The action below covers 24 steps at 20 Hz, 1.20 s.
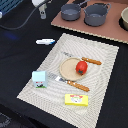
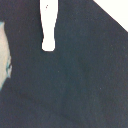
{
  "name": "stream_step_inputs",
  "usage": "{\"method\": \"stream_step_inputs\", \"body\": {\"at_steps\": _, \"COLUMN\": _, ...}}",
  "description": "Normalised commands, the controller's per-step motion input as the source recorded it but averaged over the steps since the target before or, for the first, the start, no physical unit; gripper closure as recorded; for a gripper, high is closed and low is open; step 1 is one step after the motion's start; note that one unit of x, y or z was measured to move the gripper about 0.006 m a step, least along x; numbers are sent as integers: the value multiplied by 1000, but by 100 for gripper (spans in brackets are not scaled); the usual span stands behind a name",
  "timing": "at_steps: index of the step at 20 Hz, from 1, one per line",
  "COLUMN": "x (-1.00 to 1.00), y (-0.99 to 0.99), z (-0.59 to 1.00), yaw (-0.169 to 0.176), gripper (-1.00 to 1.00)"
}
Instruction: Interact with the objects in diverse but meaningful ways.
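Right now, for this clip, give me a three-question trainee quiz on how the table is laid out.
1. True or false: the red tomato sits on the round tan plate.
2. Which item lies off the woven placemat, on the dark cloth? A) milk carton B) small white piece C) yellow box
3. Fill in: the two grey pots stand on the ____ board at the far side.

Key: 1 true. 2 B. 3 brown. The gripper is at the exterior view's top edge; whether it is open cannot be told.
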Motion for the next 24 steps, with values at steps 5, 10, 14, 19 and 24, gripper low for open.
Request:
{"method": "stream_step_inputs", "body": {"at_steps": 5, "x": 771, "y": -229, "z": 559, "yaw": -158, "gripper": -100}}
{"method": "stream_step_inputs", "body": {"at_steps": 10, "x": 774, "y": -294, "z": 325, "yaw": -166, "gripper": -100}}
{"method": "stream_step_inputs", "body": {"at_steps": 14, "x": 751, "y": -387, "z": 140, "yaw": -152, "gripper": -100}}
{"method": "stream_step_inputs", "body": {"at_steps": 19, "x": 743, "y": -456, "z": 37, "yaw": -139, "gripper": -100}}
{"method": "stream_step_inputs", "body": {"at_steps": 24, "x": 518, "y": -516, "z": 0, "yaw": -140, "gripper": -100}}
